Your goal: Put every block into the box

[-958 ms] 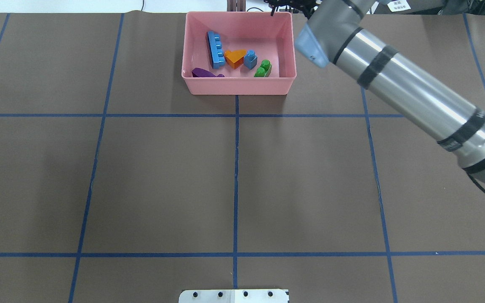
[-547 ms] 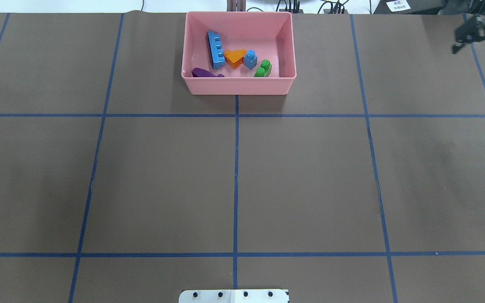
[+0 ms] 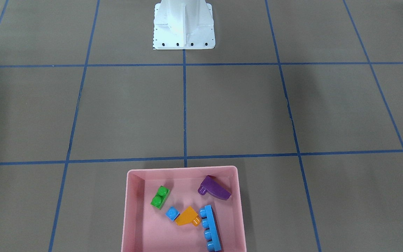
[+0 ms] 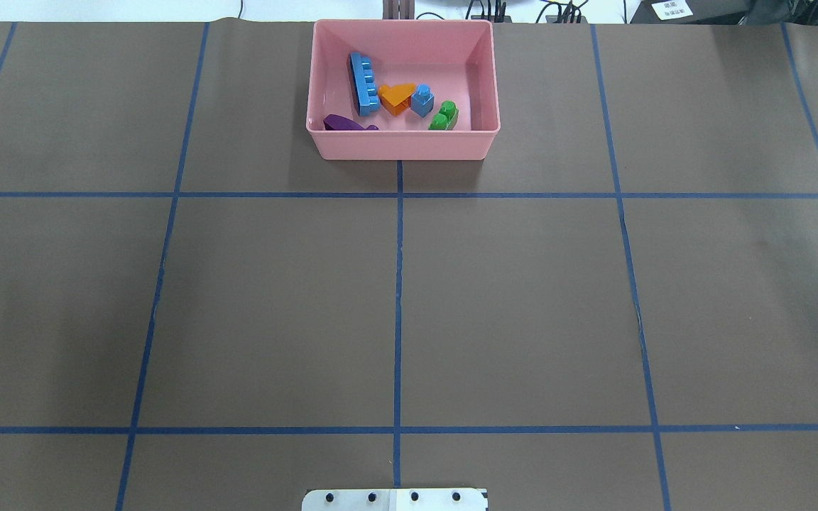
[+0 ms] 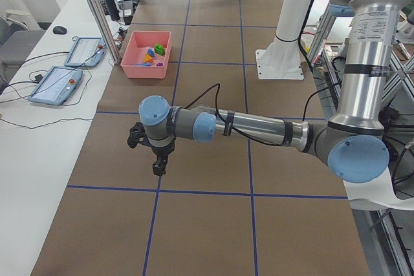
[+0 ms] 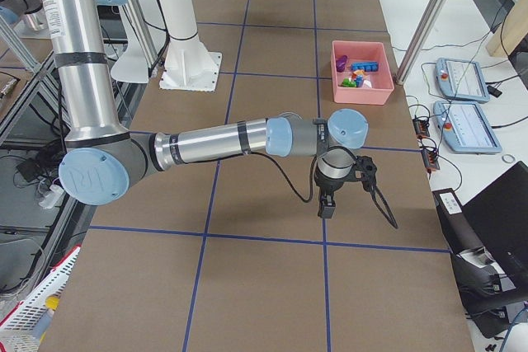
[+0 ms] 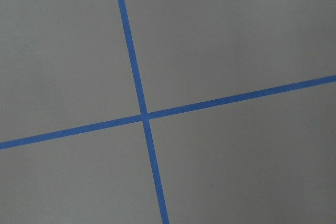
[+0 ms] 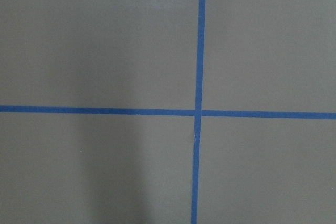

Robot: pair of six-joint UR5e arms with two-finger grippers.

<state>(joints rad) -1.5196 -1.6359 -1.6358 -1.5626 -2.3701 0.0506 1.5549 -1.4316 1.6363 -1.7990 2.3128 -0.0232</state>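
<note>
Five blocks (image 4: 396, 98) are lying inside the box (image 4: 402, 145), well apart from both hands; the left hand (image 5: 157, 167) and right hand (image 6: 327, 206) are hanging over the worktop (image 4: 522, 319), and both are empty, though I cannot tell whether they are open or closed.

— What lies under the camera?
— Only the brown desk (image 8: 94, 40), marked with blue tape: a vertical strip (image 8: 201, 35) crossing a horizontal strip (image 8: 94, 110).
— Where do they meet?
— Slightly right of centre. A faint darker shade (image 8: 105, 182) covers the lower left.
</note>
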